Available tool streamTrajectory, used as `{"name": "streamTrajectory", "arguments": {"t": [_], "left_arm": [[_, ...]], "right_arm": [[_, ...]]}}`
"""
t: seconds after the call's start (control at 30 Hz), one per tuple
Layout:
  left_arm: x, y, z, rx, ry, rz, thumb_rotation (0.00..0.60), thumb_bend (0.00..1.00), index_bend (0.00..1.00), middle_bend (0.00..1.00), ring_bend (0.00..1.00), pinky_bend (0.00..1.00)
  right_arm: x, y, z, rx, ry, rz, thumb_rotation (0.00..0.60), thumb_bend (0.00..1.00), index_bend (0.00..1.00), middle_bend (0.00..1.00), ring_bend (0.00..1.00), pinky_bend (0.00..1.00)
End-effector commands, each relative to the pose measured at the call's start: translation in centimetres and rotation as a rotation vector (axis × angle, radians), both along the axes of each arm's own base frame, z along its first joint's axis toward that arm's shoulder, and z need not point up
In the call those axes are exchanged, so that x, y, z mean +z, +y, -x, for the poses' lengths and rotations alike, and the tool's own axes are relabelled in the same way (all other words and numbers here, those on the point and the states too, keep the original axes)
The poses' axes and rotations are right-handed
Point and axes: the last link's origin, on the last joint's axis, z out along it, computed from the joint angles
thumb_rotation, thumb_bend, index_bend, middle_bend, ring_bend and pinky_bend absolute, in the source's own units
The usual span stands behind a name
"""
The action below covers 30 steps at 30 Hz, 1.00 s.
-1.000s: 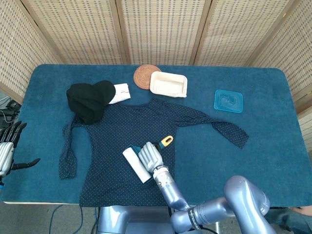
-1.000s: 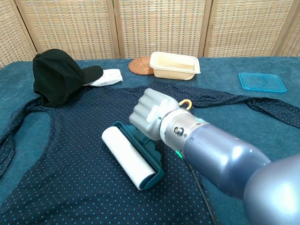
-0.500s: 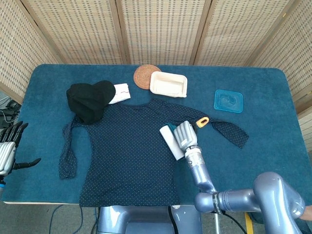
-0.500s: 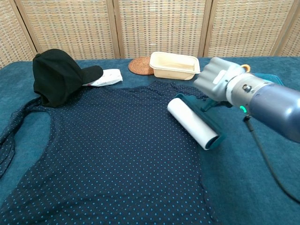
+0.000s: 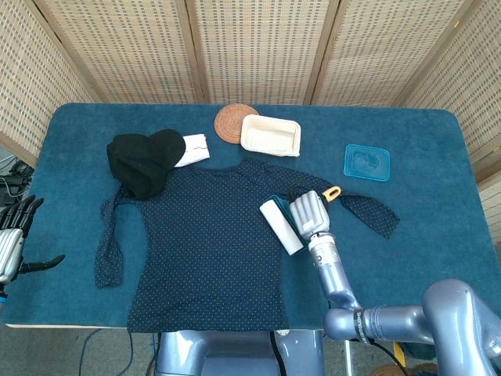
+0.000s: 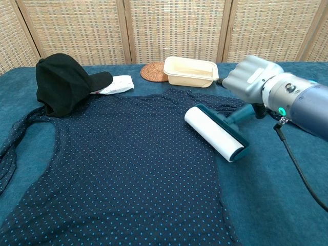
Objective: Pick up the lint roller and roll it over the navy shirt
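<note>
Chest view, right hand fingers opening, letting go of lint roller, roller on navy shirt

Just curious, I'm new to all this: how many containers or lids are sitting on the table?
2. A cream tray sits at the far middle of the table, beside the round woven coaster. A blue lid lies flat to the far right. Nothing seems hidden.

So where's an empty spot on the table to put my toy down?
The biggest bare patch of blue table is on the camera's right, below the teal lid and past the navy shirt sleeve. The back middle is crowded: black cap, woven coaster, cream tray. The right robot hand is letting go of the lint roller there too.
</note>
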Motion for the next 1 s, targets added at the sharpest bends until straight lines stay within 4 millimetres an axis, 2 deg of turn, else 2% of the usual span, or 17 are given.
{"name": "streamTrajectory", "arguments": {"t": [0.03,0.13,0.2,0.23,0.27,0.3,0.33,0.37,0.4,0.47,0.5,0.53,0.67,0.8,1.0], "left_arm": [[0.2,-0.4,0.1,0.0,-0.01,0.003,0.6,0.0,0.0,0.0,0.0,0.0],[0.4,-0.5,0.2,-0.007,-0.018,0.001,0.6,0.0,0.0,0.0,0.0,0.0],[0.5,-0.6,0.1,-0.019,-0.024,-0.004,0.6,0.0,0.0,0.0,0.0,0.0],[0.5,-0.6,0.0,-0.023,-0.026,-0.006,0.6,0.0,0.0,0.0,0.0,0.0],[0.6,-0.7,-0.1,-0.033,-0.028,-0.011,0.6,0.0,0.0,0.0,0.0,0.0],[0.7,-0.8,-0.3,-0.046,-0.03,-0.017,0.6,0.0,0.0,0.0,0.0,0.0],[0.7,-1.0,-0.3,-0.053,-0.029,-0.022,0.6,0.0,0.0,0.0,0.0,0.0],[0.7,-1.0,-0.4,-0.058,-0.029,-0.024,0.6,0.0,0.0,0.0,0.0,0.0],[0.7,-1.2,-0.6,-0.07,-0.027,-0.028,0.6,0.0,0.0,0.0,0.0,0.0],[0.6,-1.6,-0.9,-0.089,-0.037,-0.029,0.6,0.0,0.0,0.0,0.0,0.0],[0.6,-1.7,-1.0,-0.099,-0.04,-0.029,0.6,0.0,0.0,0.0,0.0,0.0],[0.5,-1.8,-1.0,-0.107,-0.041,-0.031,0.6,0.0,0.0,0.0,0.0,0.0],[0.0,-2.6,-1.1,-0.143,-0.039,-0.044,0.6,0.0,0.0,0.0,0.0,0.0],[0.0,-2.9,-1.3,-0.173,-0.032,-0.067,0.6,0.0,0.0,0.0,0.0,0.0],[0.3,-3.4,-1.5,-0.196,-0.045,-0.084,0.6,0.0,0.0,0.0,0.0,0.0]], "right_arm": [[3.2,0.4,0.9,0.022,-0.117,0.03,0.6,0.06,0.0,0.99,1.0,1.0],[6.7,0.8,2.3,0.076,-0.245,0.059,0.6,0.05,0.0,0.95,1.0,1.0],[9.3,1.3,4.0,0.13,-0.343,0.084,0.6,0.04,0.0,0.87,0.95,0.99],[9.9,1.5,4.5,0.146,-0.362,0.083,0.6,0.04,0.0,0.83,0.92,0.95],[11.2,1.8,5.7,0.17,-0.392,0.094,0.6,0.03,0.0,0.75,0.83,0.83],[12.8,2.2,7.3,0.179,-0.417,0.116,0.6,0.02,0.0,0.64,0.72,0.64],[13.7,2.6,8.3,0.184,-0.432,0.121,0.6,0.01,0.0,0.57,0.62,0.49],[14.2,2.8,8.9,0.183,-0.441,0.124,0.6,0.0,0.0,0.44,0.46,0.31],[15.6,3.6,10.8,0.158,-0.475,0.14,0.6,0.0,0.0,0.31,0.3,0.16],[17.1,5.1,13.3,0.106,-0.546,0.145,0.6,0.0,0.0,0.12,0.09,0.03],[17.6,5.8,14.2,0.078,-0.582,0.147,0.6,0.0,0.0,0.04,0.02,0.0],[17.9,6.4,15.0,0.056,-0.612,0.146,0.6,0.0,0.0,0.02,0.0,0.0],[18.8,9.6,17.8,-0.029,-0.718,0.161,0.6,0.0,0.0,0.0,0.0,0.0],[19.0,11.4,18.5,-0.016,-0.762,0.177,0.6,0.0,0.0,0.0,0.0,0.0],[19.2,12.3,18.7,-0.008,-0.777,0.184,0.6,0.0,0.0,0.0,0.0,0.0]]}}
